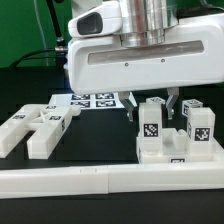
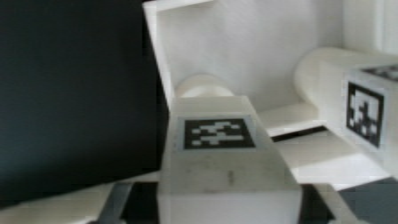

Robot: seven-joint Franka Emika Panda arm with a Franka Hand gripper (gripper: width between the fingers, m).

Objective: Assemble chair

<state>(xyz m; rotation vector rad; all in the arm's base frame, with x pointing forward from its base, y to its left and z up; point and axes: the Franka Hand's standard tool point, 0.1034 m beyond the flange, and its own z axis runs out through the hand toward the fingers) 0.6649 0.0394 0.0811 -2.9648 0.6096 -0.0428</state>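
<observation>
Black table (image 1: pixel 30 95) holding loose chair parts (image 1: pixel 35 128). Gripper (image 1: pixel 151 110) straddling tagged chair piece (image 1: pixel 150 125); cannot tell if clamping. Seemingly placing step; next needing release if clamped.

No words, numbers or brands legible, only black-and-white square marker tags, on the marker board (image 1: pixel 95 100) far back, on loose chair parts (image 1: pixel 45 128) at left, on upright chair parts (image 1: pixel 150 128) at right

The arm (image 1: pixel 140 55) partly hides the marker board (image 1: pixel 88 100); chair part (image 1: pixel 203 150) is cropped.

Bare table (image 1: pixel 100 135) between loose parts (image 1: pixel 35 128) and posts (image 1: pixel 198 125) (seemingly passable).
</observation>
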